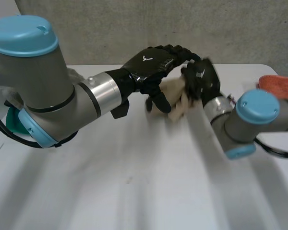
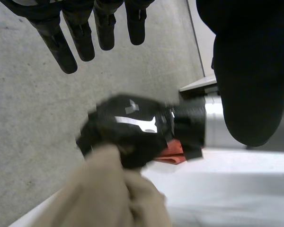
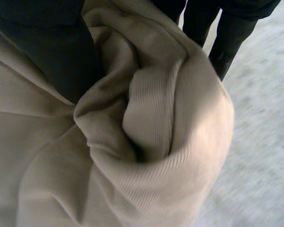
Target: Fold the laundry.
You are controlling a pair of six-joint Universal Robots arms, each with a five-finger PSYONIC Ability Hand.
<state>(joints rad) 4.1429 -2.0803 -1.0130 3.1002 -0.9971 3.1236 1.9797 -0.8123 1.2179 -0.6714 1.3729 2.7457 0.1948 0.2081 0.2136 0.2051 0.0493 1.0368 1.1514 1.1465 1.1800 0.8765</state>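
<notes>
The beige cloth (image 1: pixel 175 98) is a ribbed fabric bunched into a thick wad, held up off the white table (image 1: pixel 134 191) toward its far side, between the two hands. The right hand (image 1: pixel 201 79) clutches it: in the right wrist view the folds (image 3: pixel 156 142) are pressed against the palm with dark fingers (image 3: pixel 227 38) wrapped behind them, and the left wrist view shows that hand (image 2: pixel 128 132) clenched on the top of the wad (image 2: pixel 109 194). The left hand (image 1: pixel 151 64) arches over the cloth with its fingers (image 2: pixel 80 38) extended and spread, grasping nothing. An orange-red item (image 1: pixel 278 86) lies at the table's far right, and a teal object (image 1: pixel 12 120) sits beside the left arm.
</notes>
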